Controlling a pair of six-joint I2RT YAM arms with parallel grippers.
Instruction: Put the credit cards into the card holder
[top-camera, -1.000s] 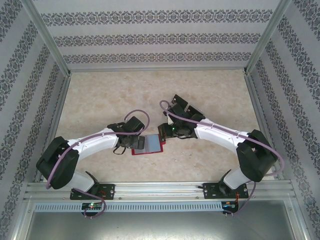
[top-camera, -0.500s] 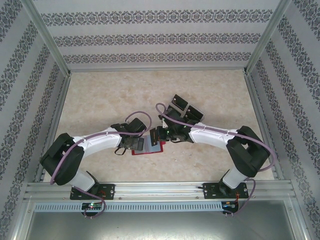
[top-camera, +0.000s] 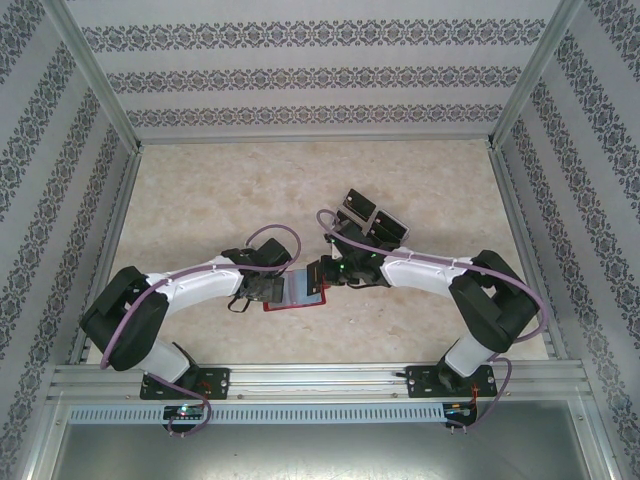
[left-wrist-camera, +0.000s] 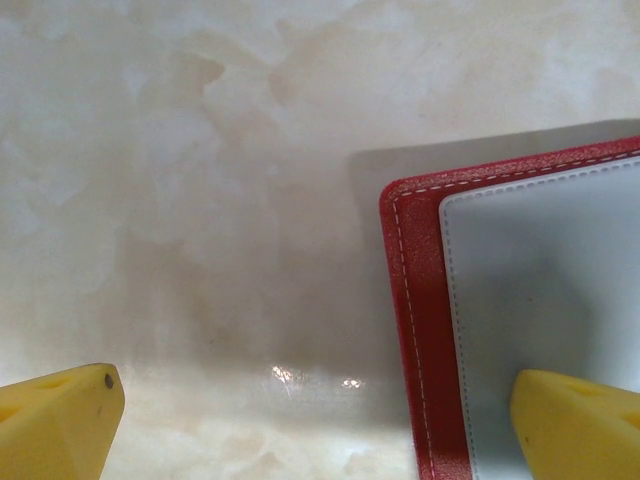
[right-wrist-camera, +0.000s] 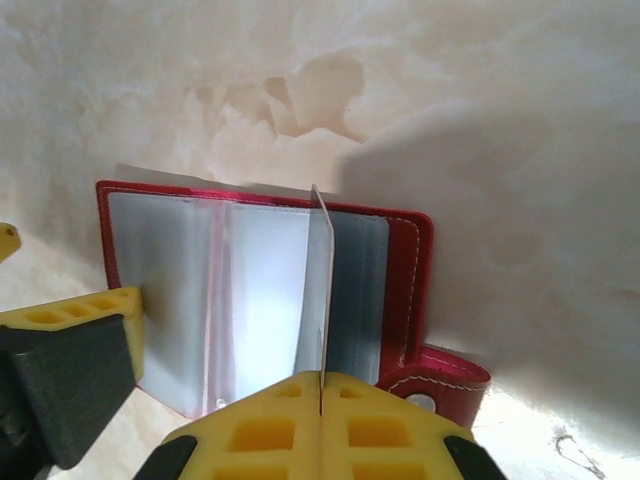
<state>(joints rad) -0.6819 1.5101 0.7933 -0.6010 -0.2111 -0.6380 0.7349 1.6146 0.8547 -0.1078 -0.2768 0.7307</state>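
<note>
We log: right hand (right-wrist-camera: 320, 385), clenched on one credit card (right-wrist-camera: 320, 290), has shifted toward 9 o'clock over the open card holder (right-wrist-camera: 170, 270); left hand (left-wrist-camera: 315, 425) released. Insertion likely next.

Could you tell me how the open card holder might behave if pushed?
The card holder has thin clear sleeves, likely floppy, apt to buckle. Flat on the smooth table, it probably slides easily. A finger of the open left gripper over one end may steady it.
</note>
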